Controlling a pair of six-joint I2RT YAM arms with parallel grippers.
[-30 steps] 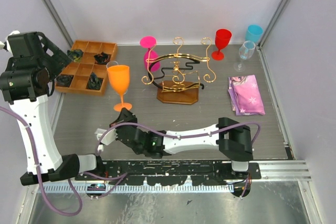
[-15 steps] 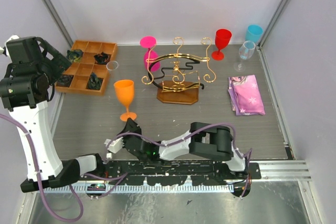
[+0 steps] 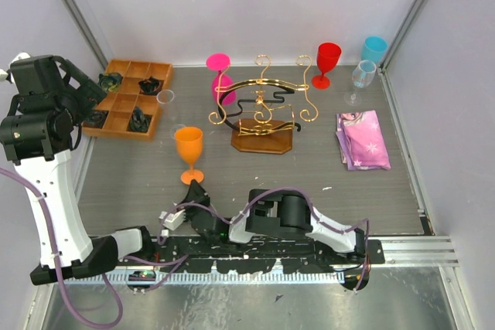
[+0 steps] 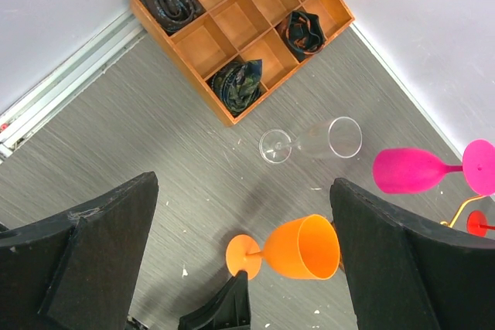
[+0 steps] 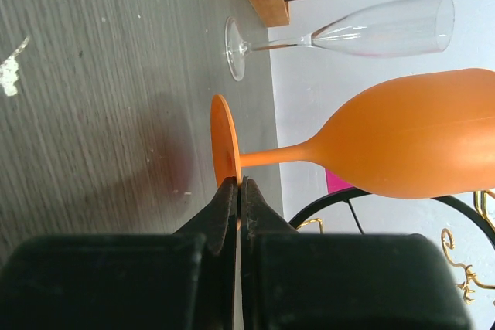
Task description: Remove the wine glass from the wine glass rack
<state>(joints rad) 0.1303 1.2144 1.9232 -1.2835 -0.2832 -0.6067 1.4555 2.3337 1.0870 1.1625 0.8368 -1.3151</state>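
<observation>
Top external view: orange plastic wine glass (image 3: 188, 147) upright on the grey table (image 3: 387, 191), off the gold curly wire wine glass rack (image 3: 263, 113) with its dark wooden base, well apart from it at about 8 o'clock. Task nearly done by the look of it, with only letting go and backing out left.

Could go wrong right here. Tall bowl over a small foot, pinched only at the foot's rim. Any sideways drag on release likely to tip it, perhaps toward the clear slender flute (image 3: 165, 98) standing at its 11 o'clock, just beside the compartmented wooden tray (image 3: 120, 102). Pulling back before opening fully likely to slide or trip the foot. Same risk from raising the wrist with the rim caught.

Right gripper (image 5: 238, 185) low at the glass's 6 o'clock, fingers drawn almost flat together on the near edge of the foot. Right arm reaching left from its base, along the table's near edge. Left gripper (image 4: 241, 191) high at the 9 o'clock side, looking down over the tray and glass, fingers spread wide and holding nothing. Left arm reared up, well apart from the glass.
</observation>
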